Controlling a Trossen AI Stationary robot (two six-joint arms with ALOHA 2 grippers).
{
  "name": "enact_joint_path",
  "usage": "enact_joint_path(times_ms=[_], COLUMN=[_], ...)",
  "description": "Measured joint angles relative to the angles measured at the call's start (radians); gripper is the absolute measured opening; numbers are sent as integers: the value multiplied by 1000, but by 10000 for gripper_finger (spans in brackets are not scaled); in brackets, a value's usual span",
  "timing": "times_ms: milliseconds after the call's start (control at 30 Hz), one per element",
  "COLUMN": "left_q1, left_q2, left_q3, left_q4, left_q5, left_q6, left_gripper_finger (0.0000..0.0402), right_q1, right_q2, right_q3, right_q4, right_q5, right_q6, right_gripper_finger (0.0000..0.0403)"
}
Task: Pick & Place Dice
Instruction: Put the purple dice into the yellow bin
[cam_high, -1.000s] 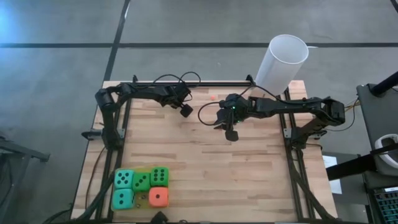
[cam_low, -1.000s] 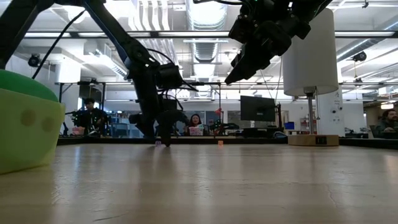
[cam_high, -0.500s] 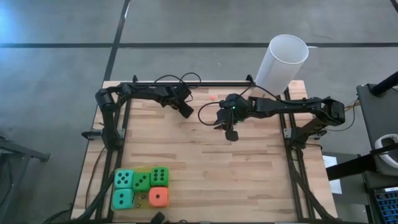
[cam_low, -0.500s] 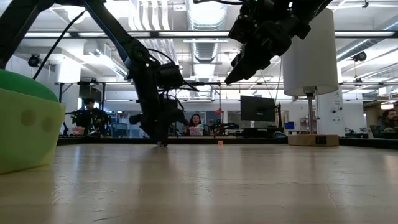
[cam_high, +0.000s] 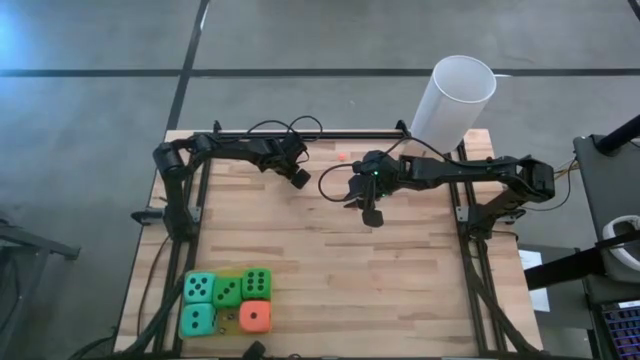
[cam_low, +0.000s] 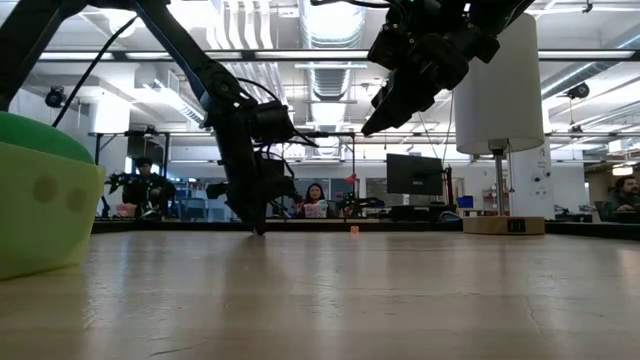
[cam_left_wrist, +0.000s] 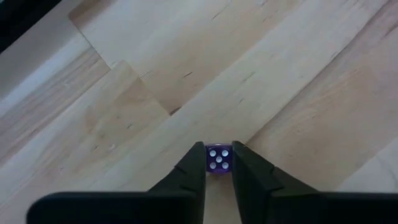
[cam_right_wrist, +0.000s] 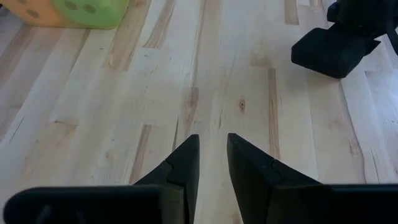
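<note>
A tiny purple die (cam_left_wrist: 217, 158) with white pips sits between the fingertips of my left gripper (cam_high: 299, 178), which is shut on it at the table's far left and reaches down to the wood in the low view (cam_low: 260, 228). My right gripper (cam_high: 371, 214) hangs above the table's middle with a narrow gap between its fingers (cam_right_wrist: 212, 163) and nothing in it. Several big soft dice lie in a cluster at the near left: teal (cam_high: 199, 288), green (cam_high: 256, 283), orange-red (cam_high: 255, 317). They rest on top of a yellow-green block. My left gripper pinches the purple die by two opposite sides (cam_left_wrist: 209, 159) between its two fingertips. The fingers come from above, slanting steeply down. The die's five-pip face is turned toward the wrist camera, and the die sits down at the table's surface.
A tall white cylinder (cam_high: 455, 100) stands at the far right corner, behind the right arm. A tiny orange thing (cam_high: 341, 156) lies near the far edge. The big green die (cam_low: 40, 200) fills the low view's left. The middle and near right show bare wood.
My left gripper has shut its fingers on the small purple die without shifting from its place on the table. The die has stayed where it was. My right arm has kept still.
</note>
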Motion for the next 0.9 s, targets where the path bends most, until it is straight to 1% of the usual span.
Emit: enact_joint_path(times_ms=[100, 267, 600, 667, 900], left_q1=[0, -4, -11, -19, -82], left_q2=[0, 0, -14, -32, -156], left_q3=[0, -1, -4, -6, -31], left_q4=[0, 1, -4, -29, -110], left_q5=[0, 0, 4, -2, -83], left_q6=[0, 0, -3, -3, -17], left_gripper_finger=[62, 48, 53, 50, 55], right_q1=[0, 0, 0, 0, 0], right_q2=[0, 0, 0, 0, 0], right_q3=[0, 0, 0, 0, 0], right_q4=[0, 0, 0, 0, 0], right_q5=[0, 0, 0, 0, 0], right_q6=[0, 0, 0, 0, 0], right_gripper_finger=[72, 68, 85, 87, 91])
